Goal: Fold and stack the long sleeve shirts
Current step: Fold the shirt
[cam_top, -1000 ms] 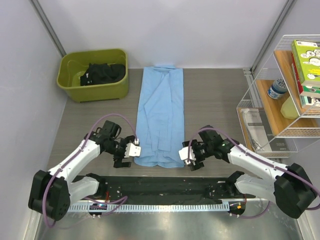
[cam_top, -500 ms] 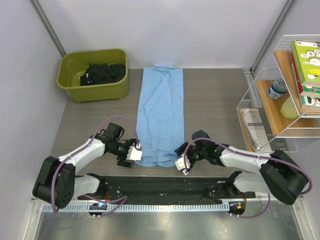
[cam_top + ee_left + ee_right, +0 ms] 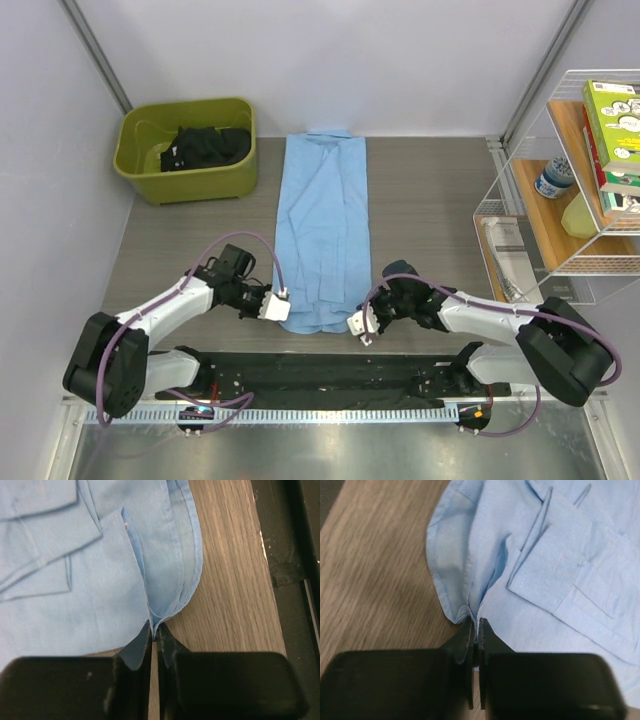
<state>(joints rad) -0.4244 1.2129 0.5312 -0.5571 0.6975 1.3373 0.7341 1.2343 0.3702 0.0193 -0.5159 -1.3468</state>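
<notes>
Both near hem corners of the light blue thin cloth long sleeve shirt point(image 3: 322, 220) are pinched by the left end effector point(image 3: 154, 632) and right end effector point(image 3: 475, 625), likely to fold the hem toward the collar. The shirt lies lengthwise from the grey wooden table point(image 3: 430, 200)'s far edge to near edge.

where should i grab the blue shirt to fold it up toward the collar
Grip the shirt at the two corners of its near hem, one per gripper, coming in low from the arms' side. It lies in a long flat strip, collar far, rounded hem nearest; the left gripper and right gripper pinch there.
</notes>
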